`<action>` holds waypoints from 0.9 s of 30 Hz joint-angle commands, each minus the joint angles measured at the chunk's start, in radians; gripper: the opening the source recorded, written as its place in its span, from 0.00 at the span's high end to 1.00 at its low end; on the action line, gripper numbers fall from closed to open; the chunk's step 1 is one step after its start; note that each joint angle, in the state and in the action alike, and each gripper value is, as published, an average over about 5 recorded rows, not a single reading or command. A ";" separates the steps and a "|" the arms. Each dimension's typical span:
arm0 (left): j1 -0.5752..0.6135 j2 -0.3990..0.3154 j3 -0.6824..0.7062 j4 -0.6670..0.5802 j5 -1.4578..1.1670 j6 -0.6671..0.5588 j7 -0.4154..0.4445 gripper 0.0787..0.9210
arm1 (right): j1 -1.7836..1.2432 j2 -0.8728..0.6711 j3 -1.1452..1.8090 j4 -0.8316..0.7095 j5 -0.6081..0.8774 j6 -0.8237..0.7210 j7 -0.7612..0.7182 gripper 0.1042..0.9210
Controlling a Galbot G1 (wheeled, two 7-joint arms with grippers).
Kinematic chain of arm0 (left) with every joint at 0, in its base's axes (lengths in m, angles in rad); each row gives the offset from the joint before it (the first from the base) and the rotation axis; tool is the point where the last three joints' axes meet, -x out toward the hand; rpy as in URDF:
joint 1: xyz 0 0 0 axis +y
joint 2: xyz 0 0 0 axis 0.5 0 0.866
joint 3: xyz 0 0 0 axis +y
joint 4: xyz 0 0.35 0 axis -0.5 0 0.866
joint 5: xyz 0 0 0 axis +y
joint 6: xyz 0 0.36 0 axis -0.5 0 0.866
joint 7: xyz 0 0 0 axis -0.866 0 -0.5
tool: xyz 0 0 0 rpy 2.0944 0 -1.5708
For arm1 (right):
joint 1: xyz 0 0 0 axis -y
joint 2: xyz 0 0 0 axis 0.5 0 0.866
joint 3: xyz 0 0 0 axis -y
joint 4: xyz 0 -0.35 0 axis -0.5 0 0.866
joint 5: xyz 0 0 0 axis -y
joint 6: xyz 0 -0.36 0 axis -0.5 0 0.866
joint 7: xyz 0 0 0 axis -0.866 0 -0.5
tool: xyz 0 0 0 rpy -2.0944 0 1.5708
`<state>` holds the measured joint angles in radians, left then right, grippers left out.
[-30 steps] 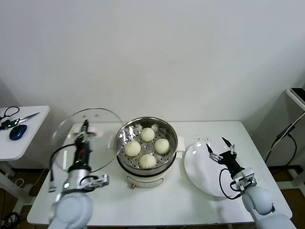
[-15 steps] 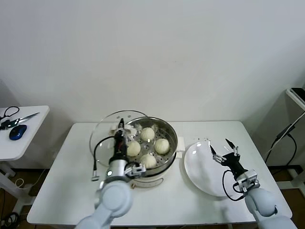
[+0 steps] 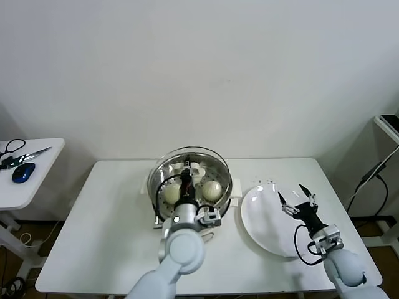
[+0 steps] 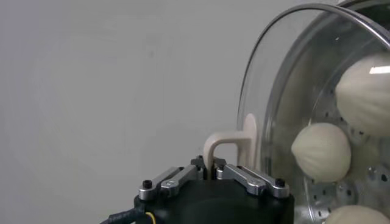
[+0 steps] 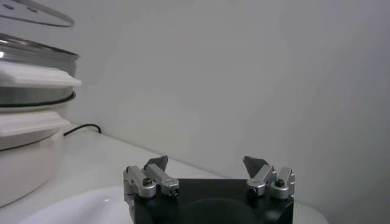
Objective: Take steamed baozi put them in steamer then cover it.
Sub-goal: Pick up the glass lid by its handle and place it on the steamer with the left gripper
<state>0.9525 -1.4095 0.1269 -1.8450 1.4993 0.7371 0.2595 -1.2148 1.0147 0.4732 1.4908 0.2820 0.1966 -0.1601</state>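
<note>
Four off-white pleated steamed baozi (image 3: 212, 190) sit in the shiny round steel steamer (image 3: 192, 187) at frame centre. The left gripper (image 4: 212, 168), jaws clamped on the clear glass cover (image 3: 191, 163) by its handle, should centre and level it before lowering. The right gripper (image 3: 298, 205) idles, jaws wide.

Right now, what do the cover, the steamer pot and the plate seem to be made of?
Cover: clear glass, since the baozi show through it, with a metal rim and a matte cream handle, probably plastic, gripped by the left gripper.
Steamer: shiny, mirror-like steel wall; its cream base looks plastic.
Plate: glossy white, perhaps ceramic or melamine.
</note>
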 commanded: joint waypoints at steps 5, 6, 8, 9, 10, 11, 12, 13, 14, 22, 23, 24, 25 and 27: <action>-0.022 -0.044 0.022 0.083 0.053 0.044 0.043 0.92 | -0.006 0.002 0.016 -0.008 -0.007 0.006 -0.005 0.12; -0.020 -0.044 0.020 0.083 0.059 0.041 0.048 0.92 | -0.005 0.002 0.016 -0.008 -0.007 0.007 -0.005 0.12; -0.017 -0.045 0.018 0.084 0.070 0.037 0.055 0.92 | -0.004 0.002 0.015 -0.009 -0.007 0.007 -0.006 0.12; -0.017 -0.044 0.018 0.084 0.073 0.035 0.057 0.92 | -0.003 0.003 0.014 -0.009 -0.008 0.007 -0.006 0.12; -0.016 -0.043 0.019 0.085 0.073 0.034 0.056 0.92 | -0.002 0.004 0.014 -0.010 -0.008 0.007 -0.006 0.12; -0.016 -0.042 0.021 0.087 0.071 0.035 0.054 0.92 | -0.002 0.005 0.013 -0.010 -0.009 0.007 -0.006 0.12; -0.016 -0.042 0.023 0.088 0.069 0.036 0.050 0.92 | -0.001 0.006 0.012 -0.011 -0.010 0.007 -0.006 0.12; -0.017 -0.042 0.024 0.090 0.066 0.037 0.045 0.92 | 0.000 0.006 0.012 -0.011 -0.011 0.007 -0.006 0.12; -0.018 -0.042 0.024 0.091 0.063 0.038 0.040 0.92 | 0.000 0.007 0.011 -0.012 -0.012 0.007 -0.007 0.12; -0.028 -0.035 0.022 0.100 0.055 0.039 0.022 0.92 | -0.003 0.009 0.015 -0.014 -0.017 0.011 -0.011 0.12; -0.028 -0.035 0.021 0.101 0.055 0.039 0.020 0.92 | -0.004 0.009 0.016 -0.014 -0.019 0.012 -0.012 0.12; -0.028 -0.035 0.020 0.101 0.055 0.038 0.019 0.92 | -0.005 0.009 0.017 -0.014 -0.020 0.012 -0.013 0.12; -0.029 -0.035 0.019 0.102 0.055 0.037 0.019 0.92 | -0.005 0.009 0.018 -0.014 -0.021 0.013 -0.013 0.12; -0.030 -0.034 0.021 0.103 0.056 0.035 0.020 0.92 | -0.005 0.010 0.019 -0.014 -0.024 0.013 -0.014 0.12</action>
<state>0.9279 -1.4410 0.1458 -1.7510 1.5504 0.7365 0.2855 -1.2193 1.0236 0.4897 1.4774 0.2628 0.2084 -0.1729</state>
